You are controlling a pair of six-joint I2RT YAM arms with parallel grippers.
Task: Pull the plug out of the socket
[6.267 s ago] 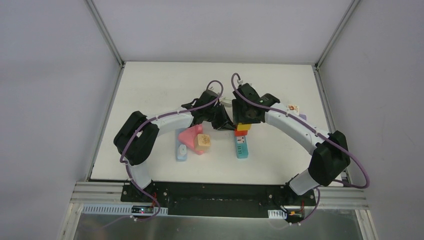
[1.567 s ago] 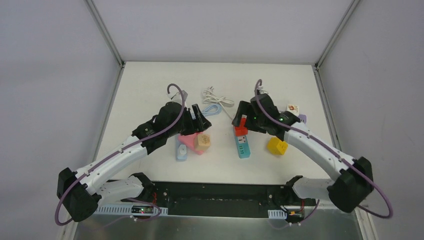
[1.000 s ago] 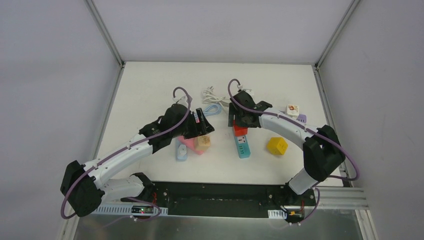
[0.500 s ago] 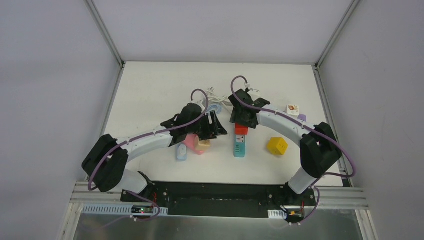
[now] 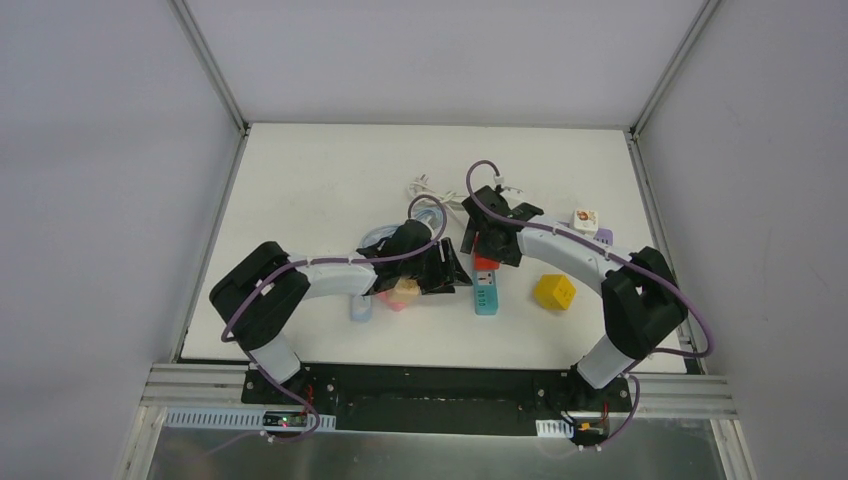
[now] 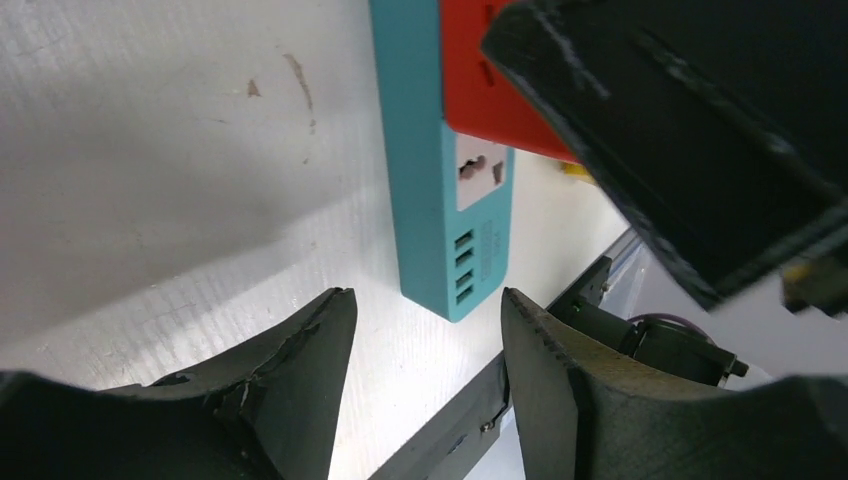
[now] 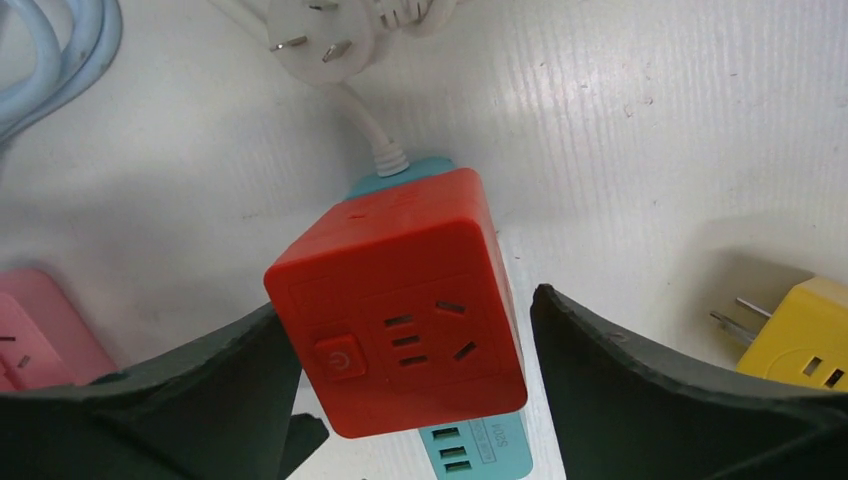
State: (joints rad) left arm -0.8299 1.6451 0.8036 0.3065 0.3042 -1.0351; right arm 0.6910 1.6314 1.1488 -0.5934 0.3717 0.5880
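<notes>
- The red cube (image 7: pixel 395 250), the plug to be pulled, sits pushed into the teal power strip (image 6: pixel 440 230) on the white worktop (image 5: pixel 300 180), at the strip's corded end
- Its upper face carries a square button with a power symbol, next to a group of socket slots
- The right fingers (image 7: pixel 640 390) are released, one on each side of the red cube; a gap shows at its right face, and I cannot tell whether the left finger touches it
- The left fingers (image 6: pixel 290 380) are spread low to the left of the red cube, with the near end of the teal strip showing between their tips
- Nearer than the red cube, the strip shows one socket and a row of small ports
- A yellow cube (image 7: pixel 800 340) lies right of the red cube, apart from it, metal prongs towards it
- A white plug (image 7: pixel 320 45) lies just beyond the red cube
- A white cube (image 5: pixel 584 217) sits further right and beyond; its coloured sticker is too small to read
</notes>
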